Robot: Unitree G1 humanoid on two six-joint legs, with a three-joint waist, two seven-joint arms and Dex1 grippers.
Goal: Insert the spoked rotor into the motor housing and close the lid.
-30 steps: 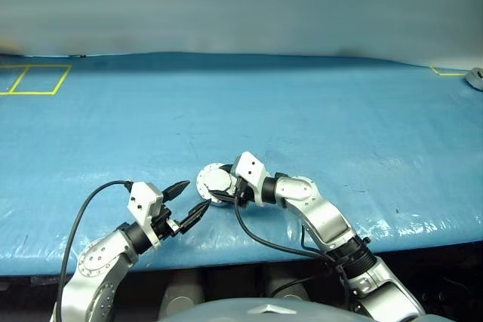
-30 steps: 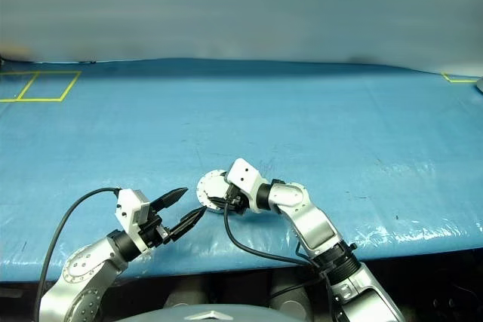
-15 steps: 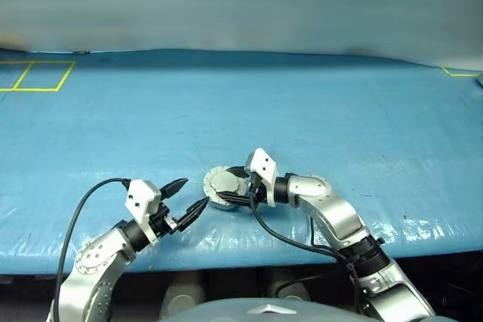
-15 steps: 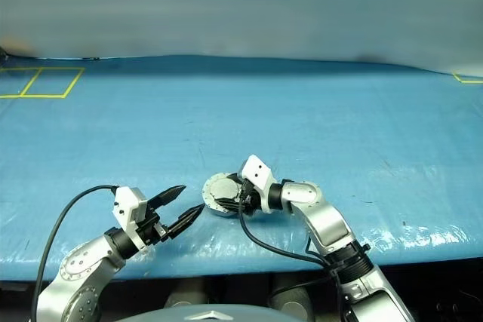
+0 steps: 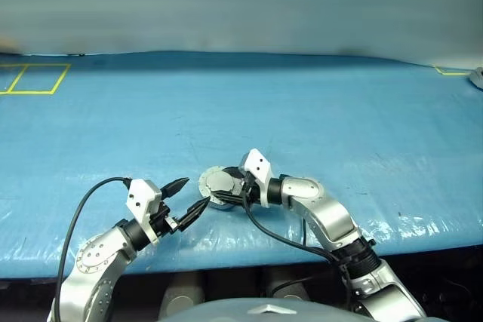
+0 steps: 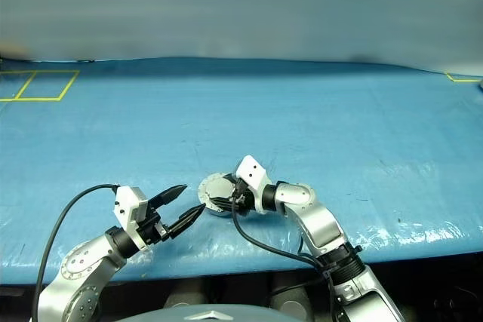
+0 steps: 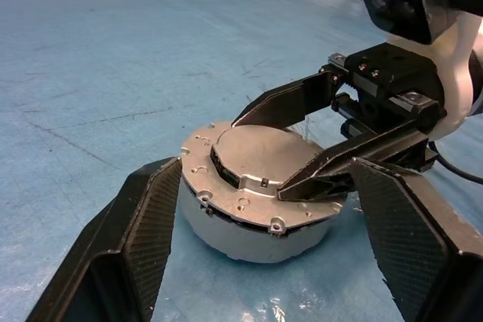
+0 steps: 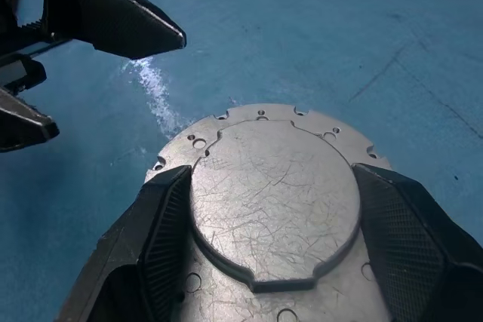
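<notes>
Lid (image 8: 273,200) scratches apparently wrist-view only

Grey metal on blue

We see the lid (image 7: 260,157) scratched plain light grey, above the silver motor housing (image 7: 249,239), on a blue table (image 5: 317,111) with yellow taped lines (image 5: 30,78); each tool (image 5: 189,199) has black fingers (image 7: 143,224) and white-silver arms.

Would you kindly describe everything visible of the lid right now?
The lid is a round, light grey metal disc, scratched, with a raised centre plate and small holes around a notched flange. It lies flat, plain face up, closed on the housing, which rests on the blue table. The right end effector straddles it with fingers gripping its raised centre plate; the left end effector stands open beside it.
</notes>
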